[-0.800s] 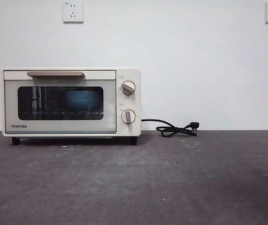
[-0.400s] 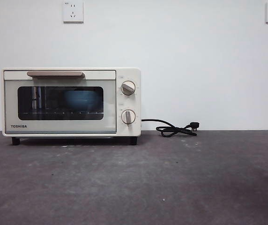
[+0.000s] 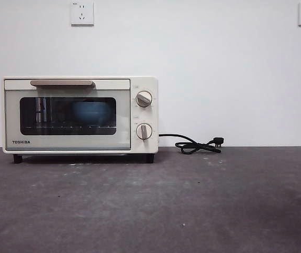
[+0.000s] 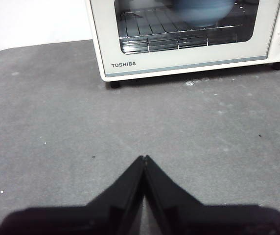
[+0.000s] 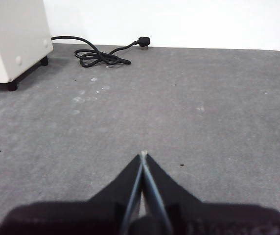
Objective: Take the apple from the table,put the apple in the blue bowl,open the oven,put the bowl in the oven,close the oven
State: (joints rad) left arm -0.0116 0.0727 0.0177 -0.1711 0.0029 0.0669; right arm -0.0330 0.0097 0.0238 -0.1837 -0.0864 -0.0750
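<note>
The cream-white oven (image 3: 80, 115) stands at the back left of the dark grey table (image 3: 192, 205), its glass door closed under the tan handle (image 3: 62, 83). Behind the glass the blue bowl (image 3: 91, 112) rests on the wire rack, also seen dimly in the left wrist view as the blue bowl (image 4: 198, 11). The apple is hidden. My left gripper (image 4: 144, 157) hovers shut over bare table in front of the oven (image 4: 189, 36). My right gripper (image 5: 143, 154) is shut over bare table, to the right of the oven (image 5: 12, 41). Neither arm shows in the front view.
The oven's black cord and plug (image 3: 198, 144) lie coiled on the table by the wall, right of the oven, and appear again as the cord (image 5: 101, 55) in the right wrist view. Two wall sockets (image 3: 82, 13) sit high on the white wall.
</note>
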